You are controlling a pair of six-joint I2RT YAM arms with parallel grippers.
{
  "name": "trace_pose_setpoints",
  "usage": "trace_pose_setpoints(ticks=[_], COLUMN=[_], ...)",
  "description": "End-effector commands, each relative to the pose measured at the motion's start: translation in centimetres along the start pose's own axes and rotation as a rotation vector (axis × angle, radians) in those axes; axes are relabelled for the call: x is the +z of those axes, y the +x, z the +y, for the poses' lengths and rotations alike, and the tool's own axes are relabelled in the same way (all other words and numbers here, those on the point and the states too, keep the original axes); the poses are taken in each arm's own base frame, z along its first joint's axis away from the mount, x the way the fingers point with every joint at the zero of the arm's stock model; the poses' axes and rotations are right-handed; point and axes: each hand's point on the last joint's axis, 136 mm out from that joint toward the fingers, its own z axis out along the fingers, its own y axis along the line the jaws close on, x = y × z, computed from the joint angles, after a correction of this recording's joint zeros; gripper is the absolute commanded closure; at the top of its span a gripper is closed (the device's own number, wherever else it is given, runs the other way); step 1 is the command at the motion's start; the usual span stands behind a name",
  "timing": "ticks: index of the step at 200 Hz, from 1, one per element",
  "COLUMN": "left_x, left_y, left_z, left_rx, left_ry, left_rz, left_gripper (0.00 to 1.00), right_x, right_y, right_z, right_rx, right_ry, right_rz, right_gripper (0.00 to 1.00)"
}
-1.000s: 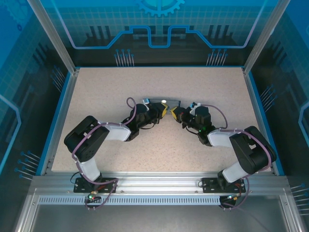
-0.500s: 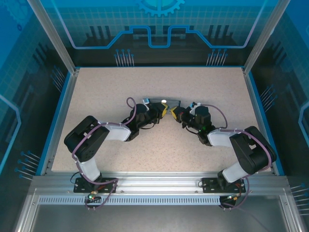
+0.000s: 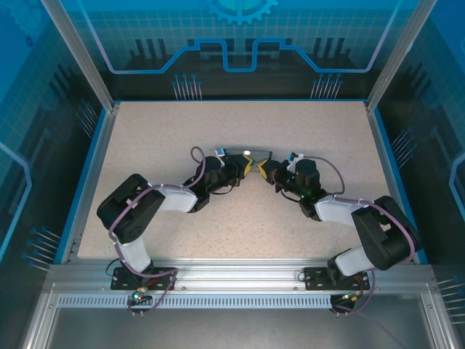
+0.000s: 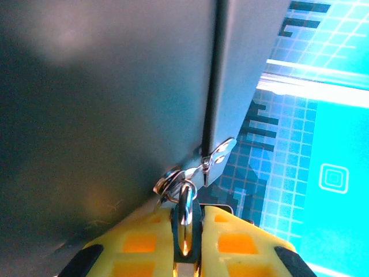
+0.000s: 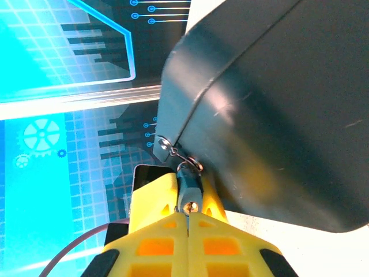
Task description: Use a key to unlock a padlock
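The speckled beige table top (image 3: 240,218) has fine dark flecks and a blue rim (image 3: 88,182); the blue enclosure walls (image 3: 240,43) carry a cyan grid, circuit-trace lines and a gear emblem. The left arm (image 3: 131,211) and the right arm (image 3: 378,233) are black and white with purple cables (image 3: 195,154). The flat-sided dark grey box (image 4: 104,86) is plain with a silvery hasp (image 4: 222,153), the left gripper (image 4: 187,210) and the right gripper (image 5: 188,196) have yellow fingers with orange recesses and black bases, and the tiny bluish metal padlock (image 5: 189,186) has a silvery-grey shackle (image 4: 184,202).
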Motion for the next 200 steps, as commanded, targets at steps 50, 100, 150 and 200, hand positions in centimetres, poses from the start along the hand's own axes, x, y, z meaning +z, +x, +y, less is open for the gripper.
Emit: trace_pose_setpoints(ticks=[50,100,150,200], left_x=[0.3,0.4,0.3,0.3], left_y=[0.3,0.3,0.3,0.3], left_z=[-0.8,-1.1,-1.1,-1.0], left_rx=[0.006,0.01,0.011,0.012], left_ry=[0.038,0.04,0.038,0.036], left_rz=[0.005,0.006,0.005,0.006], left_gripper=[1.0,1.0,1.0,1.0], right_x=[0.3,0.6,1.1,1.2], right_y=[0.5,0.4,0.4,0.4], right_z=[0.3,0.2,0.4,0.8], right_rx=[-0.031,-0.029,-0.026,-0.031], right_ry=[0.001,0.004,-0.005,-0.011], right_rz=[0.01,0.013,0.021,0.023], right_gripper=[1.0,1.0,1.0,1.0])
